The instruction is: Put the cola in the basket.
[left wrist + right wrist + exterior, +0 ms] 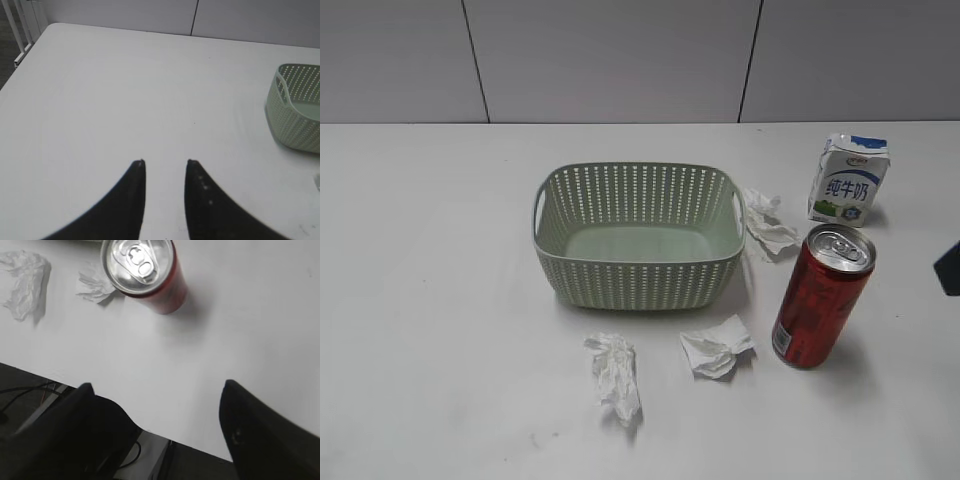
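Note:
The cola (822, 296) is a tall red can with a silver top. It stands upright on the white table, to the right of the basket (636, 270) and apart from it. The basket is pale green, perforated and empty. In the right wrist view the cola (150, 275) is seen from above, ahead of my right gripper (157, 385), which is wide open and empty near the table's edge. A dark part of the right arm (950, 268) shows at the exterior view's right edge. My left gripper (165, 162) is open and empty over bare table, with the basket (295, 120) far to its right.
A white-and-blue milk carton (848, 179) stands behind the cola. Crumpled tissues lie by the basket's right side (766, 224), in front of it (716, 349) and at front left (615, 374). The table's edge (165, 437) runs under my right gripper.

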{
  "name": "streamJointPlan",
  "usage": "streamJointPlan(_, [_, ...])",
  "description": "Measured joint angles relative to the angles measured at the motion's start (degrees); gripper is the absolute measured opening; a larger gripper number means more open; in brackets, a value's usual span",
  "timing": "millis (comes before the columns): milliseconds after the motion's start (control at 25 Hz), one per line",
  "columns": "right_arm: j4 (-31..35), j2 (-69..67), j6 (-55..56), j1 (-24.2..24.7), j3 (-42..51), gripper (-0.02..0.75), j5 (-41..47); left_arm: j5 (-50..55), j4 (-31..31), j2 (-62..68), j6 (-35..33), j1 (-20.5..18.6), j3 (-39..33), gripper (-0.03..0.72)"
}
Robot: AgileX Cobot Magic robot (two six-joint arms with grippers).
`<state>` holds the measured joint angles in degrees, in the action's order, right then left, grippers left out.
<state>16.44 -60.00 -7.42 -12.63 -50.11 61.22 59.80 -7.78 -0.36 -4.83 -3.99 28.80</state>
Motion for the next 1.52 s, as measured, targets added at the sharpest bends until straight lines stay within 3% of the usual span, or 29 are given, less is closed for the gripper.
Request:
streamJointPlan(480, [-0.2, -19.9, 1.8, -8.1, -12.3, 0.580, -0.1, 0.0, 0.0, 0.0, 0.0, 0.0, 0.0, 0.217])
streamJointPlan(600, [-2.8, -24.6, 4.5, -9.6, -13.6, 0.580, -0.2, 0.0, 0.0, 0.0, 0.0, 0.0, 0.0, 0.217])
streamJointPlan(1240, [-4.6, -38.4, 6.5, -10.1, -15.6, 0.580, -4.2, 0.0, 0.0, 0.0, 0.0, 0.0, 0.0, 0.217])
streamJointPlan(1400, [-4.9, -38.4, 6.5, -10.1, -15.7, 0.525, -3.7, 0.0, 0.0, 0.0, 0.0, 0.0, 0.0, 0.217])
streamJointPlan(1520, [-4.9, -38.8, 6.5, -10.1, -16.6, 0.525, -1.0, 0.0, 0.0, 0.0, 0.0, 0.0, 0.0, 0.217])
